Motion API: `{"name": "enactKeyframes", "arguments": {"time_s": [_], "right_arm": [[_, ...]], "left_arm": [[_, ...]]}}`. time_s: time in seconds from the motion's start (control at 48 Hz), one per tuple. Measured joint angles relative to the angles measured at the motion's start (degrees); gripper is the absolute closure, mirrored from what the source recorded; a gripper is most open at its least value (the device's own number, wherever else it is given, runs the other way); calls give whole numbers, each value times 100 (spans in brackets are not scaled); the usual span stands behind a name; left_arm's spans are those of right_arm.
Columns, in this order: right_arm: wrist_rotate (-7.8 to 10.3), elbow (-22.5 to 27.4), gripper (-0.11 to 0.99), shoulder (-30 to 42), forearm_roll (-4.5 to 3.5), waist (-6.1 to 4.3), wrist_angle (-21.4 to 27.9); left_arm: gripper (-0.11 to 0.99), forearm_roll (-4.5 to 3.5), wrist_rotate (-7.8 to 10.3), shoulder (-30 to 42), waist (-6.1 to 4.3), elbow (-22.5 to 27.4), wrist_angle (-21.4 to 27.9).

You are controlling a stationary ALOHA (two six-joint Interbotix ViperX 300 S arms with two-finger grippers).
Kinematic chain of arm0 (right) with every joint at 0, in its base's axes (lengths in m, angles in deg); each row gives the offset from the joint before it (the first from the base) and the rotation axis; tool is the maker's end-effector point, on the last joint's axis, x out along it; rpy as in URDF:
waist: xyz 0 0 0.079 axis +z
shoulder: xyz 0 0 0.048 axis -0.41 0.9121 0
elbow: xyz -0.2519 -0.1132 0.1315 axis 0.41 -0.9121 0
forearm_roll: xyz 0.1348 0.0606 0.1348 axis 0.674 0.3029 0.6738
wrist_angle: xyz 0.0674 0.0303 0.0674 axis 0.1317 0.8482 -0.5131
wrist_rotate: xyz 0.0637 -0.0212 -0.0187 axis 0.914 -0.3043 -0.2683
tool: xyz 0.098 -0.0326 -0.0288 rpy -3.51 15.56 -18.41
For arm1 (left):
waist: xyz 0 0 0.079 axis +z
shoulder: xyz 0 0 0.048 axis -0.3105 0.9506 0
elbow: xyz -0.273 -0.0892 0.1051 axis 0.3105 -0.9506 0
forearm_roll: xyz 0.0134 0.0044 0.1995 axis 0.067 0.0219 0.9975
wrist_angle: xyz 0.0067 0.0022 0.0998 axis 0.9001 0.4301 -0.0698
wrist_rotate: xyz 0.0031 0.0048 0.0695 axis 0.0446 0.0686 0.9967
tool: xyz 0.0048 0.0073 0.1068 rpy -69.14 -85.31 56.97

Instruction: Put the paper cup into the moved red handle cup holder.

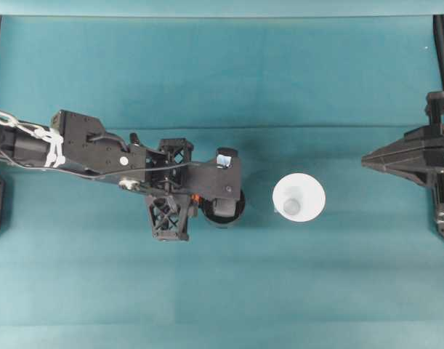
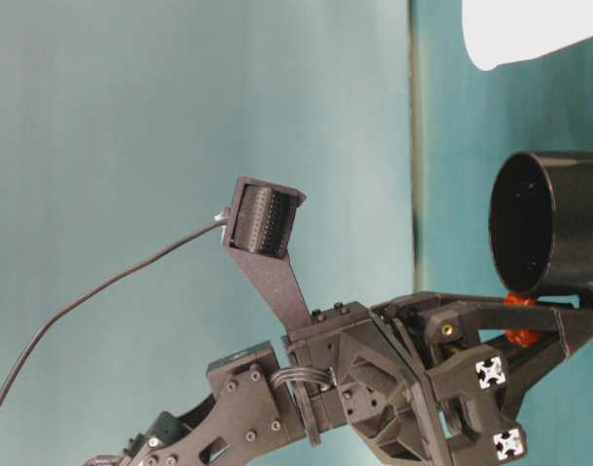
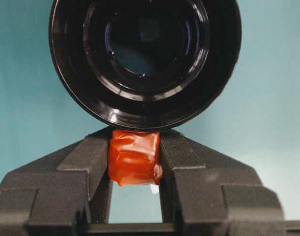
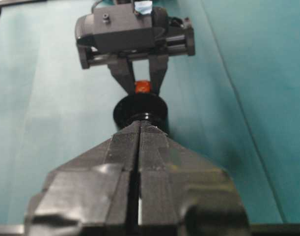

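The red handle cup holder (image 1: 227,212) is a glossy black cup standing mouth up left of the table's middle. My left gripper (image 1: 202,201) is shut on its orange-red handle (image 3: 135,157), which is pinched between the two black fingers (image 3: 181,162). The same grip shows from the far side, with the handle (image 4: 142,87) behind the holder (image 4: 140,110). The white paper cup (image 1: 299,198) stands upright just right of the holder, apart from it. My right gripper (image 1: 367,161) hovers at the right edge, shut on nothing, with its tips (image 4: 140,125) pointing toward the holder.
A teal cloth (image 1: 222,291) covers the whole table. Black frame posts (image 1: 443,43) stand at the far corners. The left arm's body (image 1: 98,149) stretches in from the left edge.
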Motion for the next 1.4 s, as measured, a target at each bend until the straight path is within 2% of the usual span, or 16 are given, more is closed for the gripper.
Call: {"name": "enactKeyframes", "arguments": {"time_s": [0.229,0.25,0.396,0.479,0.605,0.792,1.021,1.23,1.397], "right_arm": [[0,0,99,0,0,0,0],[0,0,99,0,0,0,0],[0,0,99,0,0,0,0],[0,0,99,0,-9,0,-9],[0,0,99,0,0,0,0],[0,0,99,0,0,0,0],[0,0,99,-18,0,0,35],[9,9,99,-18,0,0,202],[334,0,99,-18,0,-35,562]], "left_arm": [[59,0,9,0,-9,-9,-18],[56,-9,-9,0,-9,-9,-18],[12,0,0,18,-9,-18,-35],[-6,0,26,26,-9,-18,-114],[-1,0,18,26,-9,-18,-220],[-1,0,18,-281,-18,-53,-202],[-1,-9,26,-1459,-97,-360,-88],[-1,-9,18,-2646,-193,-923,18],[-1,0,-9,-3226,-220,-1389,18]]}}
